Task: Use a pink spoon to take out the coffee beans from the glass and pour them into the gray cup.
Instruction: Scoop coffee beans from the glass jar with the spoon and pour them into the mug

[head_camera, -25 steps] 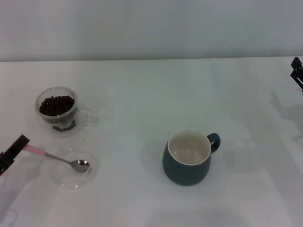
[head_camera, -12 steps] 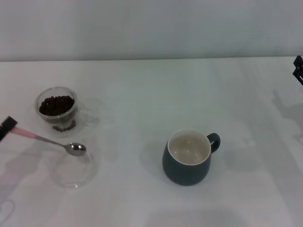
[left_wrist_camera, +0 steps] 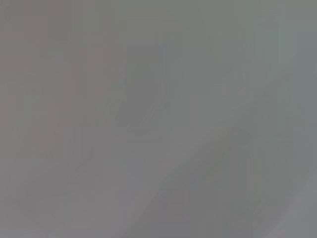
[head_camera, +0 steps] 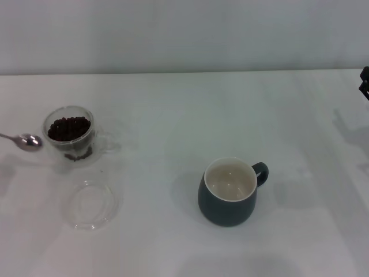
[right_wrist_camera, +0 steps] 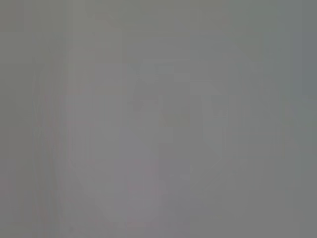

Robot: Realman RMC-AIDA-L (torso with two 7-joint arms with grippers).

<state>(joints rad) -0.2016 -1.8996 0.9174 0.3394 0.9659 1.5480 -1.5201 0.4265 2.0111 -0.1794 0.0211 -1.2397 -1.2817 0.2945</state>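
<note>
Pink spoon (head_camera: 26,141): only the silver bowl and a short run of neck show at the far-left edge, raised and just left of the glass; the pink handle lies out of view. The bowl looks empty, so I judge it is lined up for a first dip.

Glass (head_camera: 70,134): left side of the desk (head_camera: 173,115), upright, mouth open toward the spoon.

Coffee beans (head_camera: 69,126): heaped inside the glass, all of them, as far as I can see.

Gray cup (head_camera: 229,191): near centre, well apart from the glass, handle to the right, inside bare; placed to receive the pour.

Clear dish (head_camera: 91,204): near side of the glass, nothing on it.

Left pincer: out of sight; presumably holding the handle, but I cannot tell.

Right pincer (head_camera: 364,81): a dark sliver at the far-right edge, parked; its state I cannot tell.
</note>
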